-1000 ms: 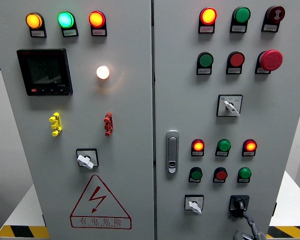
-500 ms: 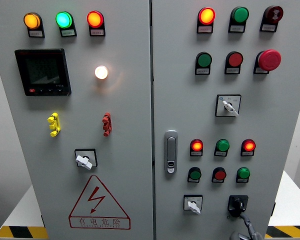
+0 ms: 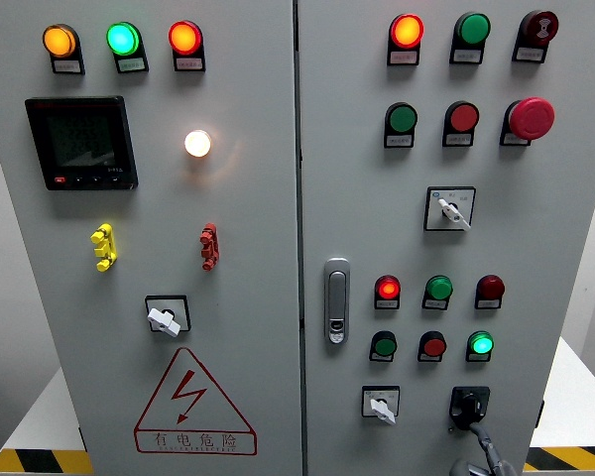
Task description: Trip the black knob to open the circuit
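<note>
While the small black rotary knob [image 3: 469,404] sits low on the right door of the grey steel cabinet [image 3: 535,228], near its bottom edge, we judge it rigid, spring-detented and smooth-sided; its raised centre bar is the place to pinch, and it should turn with firm torque rather than force. Just left of it stands a white-handled selector switch [image 3: 381,405]. Directly below, the right hand [image 3: 484,458] reaches up with one grey finger touching the knob's lower edge; we cannot tell how its other fingers are set. Above, one green round lamp [image 3: 481,345] glows.
</note>
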{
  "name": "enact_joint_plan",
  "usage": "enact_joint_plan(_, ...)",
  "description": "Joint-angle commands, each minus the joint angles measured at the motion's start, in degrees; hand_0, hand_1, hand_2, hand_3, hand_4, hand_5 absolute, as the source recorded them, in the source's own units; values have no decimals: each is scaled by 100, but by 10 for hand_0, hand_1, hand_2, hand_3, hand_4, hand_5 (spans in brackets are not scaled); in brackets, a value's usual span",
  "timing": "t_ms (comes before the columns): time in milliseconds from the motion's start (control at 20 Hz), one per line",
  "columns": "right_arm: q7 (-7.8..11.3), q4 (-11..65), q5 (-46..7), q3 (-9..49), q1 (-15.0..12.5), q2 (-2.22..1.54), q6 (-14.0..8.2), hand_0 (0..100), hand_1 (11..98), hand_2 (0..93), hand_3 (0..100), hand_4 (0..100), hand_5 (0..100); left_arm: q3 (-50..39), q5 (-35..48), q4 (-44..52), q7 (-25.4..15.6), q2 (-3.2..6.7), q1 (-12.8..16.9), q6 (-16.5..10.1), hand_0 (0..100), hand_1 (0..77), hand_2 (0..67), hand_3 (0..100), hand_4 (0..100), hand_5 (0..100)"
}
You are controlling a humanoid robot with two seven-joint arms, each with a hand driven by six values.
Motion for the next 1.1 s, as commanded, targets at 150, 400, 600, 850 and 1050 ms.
enact_joint_plan(150,-30,9,-7,-45,-17,5,0,1000,570,85,921,965,1000,0,0,0,0,0,0,0,0,0,195,263,97,86)
enact_joint_plan(400,-21,-52,-7,16,-17,14,0,1000,569,85,922,965,1000,0,0,0,0,0,0,0,0,0,195,263,97,86)
enact_joint_plan(600,-12,-96,2,130,1,5,0,1000,569,87,923,965,1000,0,0,0,0,0,0,0,0,0,195,263,97,86)
enact_joint_plan(850,-3,-131,2,271,1,-39,0,1000,570,89,924,965,1000,0,0,0,0,0,0,0,0,0,195,263,97,86)
enact_joint_plan(1050,-3,-131,2,323,1,-83,-8,1000,568,90,925,964,1000,0,0,0,0,0,0,0,0,0,195,262,97,86)
